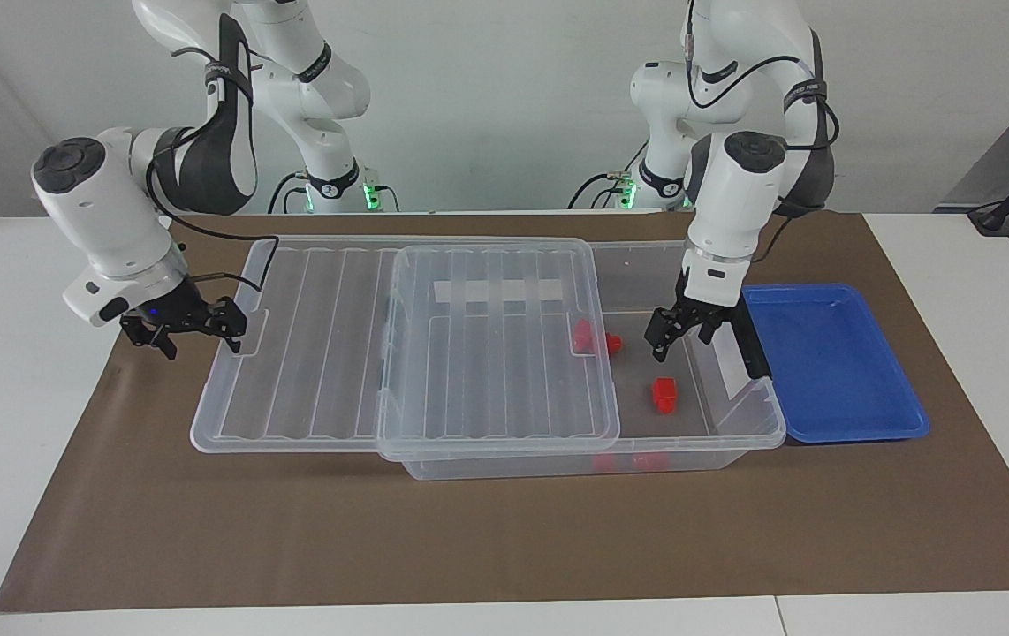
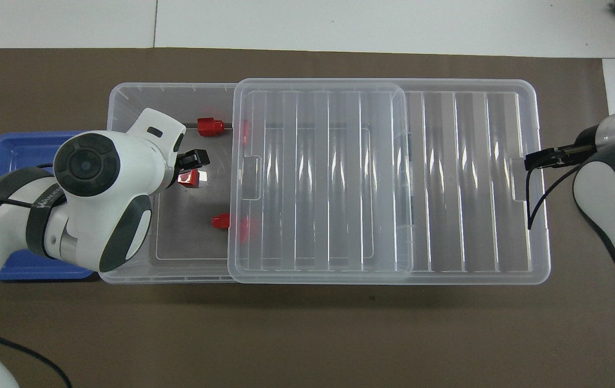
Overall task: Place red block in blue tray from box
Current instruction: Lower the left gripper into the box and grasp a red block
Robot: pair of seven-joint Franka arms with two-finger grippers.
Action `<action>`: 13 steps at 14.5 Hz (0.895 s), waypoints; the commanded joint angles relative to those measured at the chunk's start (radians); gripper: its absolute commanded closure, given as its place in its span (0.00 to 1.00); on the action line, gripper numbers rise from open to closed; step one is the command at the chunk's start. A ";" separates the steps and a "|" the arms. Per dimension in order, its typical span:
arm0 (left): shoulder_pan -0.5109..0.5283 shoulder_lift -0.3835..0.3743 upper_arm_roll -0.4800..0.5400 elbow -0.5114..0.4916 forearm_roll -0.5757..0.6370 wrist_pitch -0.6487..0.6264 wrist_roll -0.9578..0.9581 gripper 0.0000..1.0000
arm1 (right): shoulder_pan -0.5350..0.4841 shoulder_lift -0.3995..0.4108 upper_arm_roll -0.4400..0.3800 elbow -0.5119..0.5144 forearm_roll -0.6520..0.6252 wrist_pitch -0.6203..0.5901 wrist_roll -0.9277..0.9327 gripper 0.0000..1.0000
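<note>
The clear box [image 1: 557, 461] lies across the brown mat, its ribbed lid [image 1: 310, 353] slid toward the right arm's end. The red block [image 1: 663, 395] lies on the floor of the box's uncovered part, which is at the left arm's end. My left gripper [image 1: 684, 336] is open and hangs inside the box just above the block, not touching it. In the overhead view this gripper [image 2: 194, 160] is over the block [image 2: 189, 178]. The blue tray [image 1: 831, 371] stands empty beside the box at the left arm's end. My right gripper [image 1: 235, 331] hangs open above the lid's end edge.
Other red pieces lie in the box: one [image 2: 209, 126] against the wall farthest from the robots, one [image 1: 612, 343] at the lid's edge, one [image 1: 584, 334] under the lid. A black clip handle [image 1: 747, 344] sits on the box end next to the tray. My left arm hides most of the tray [image 2: 16, 151] in the overhead view.
</note>
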 commanded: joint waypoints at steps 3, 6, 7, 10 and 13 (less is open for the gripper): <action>-0.017 0.083 0.016 -0.009 0.048 0.107 0.115 0.00 | -0.014 -0.011 0.008 0.000 -0.008 -0.031 -0.018 0.00; -0.003 0.109 0.016 -0.011 0.048 0.127 0.175 0.00 | 0.005 -0.057 0.010 0.006 -0.008 -0.075 0.033 0.00; 0.006 0.120 0.016 -0.011 0.048 0.147 0.178 0.00 | 0.022 -0.080 0.010 0.006 -0.008 -0.094 0.062 0.00; 0.024 0.151 0.016 -0.012 0.047 0.187 0.206 0.00 | 0.039 -0.144 0.010 0.004 -0.008 -0.158 0.125 0.00; 0.035 0.162 0.016 -0.024 0.048 0.216 0.204 0.00 | 0.053 -0.198 0.022 0.006 -0.008 -0.204 0.205 0.00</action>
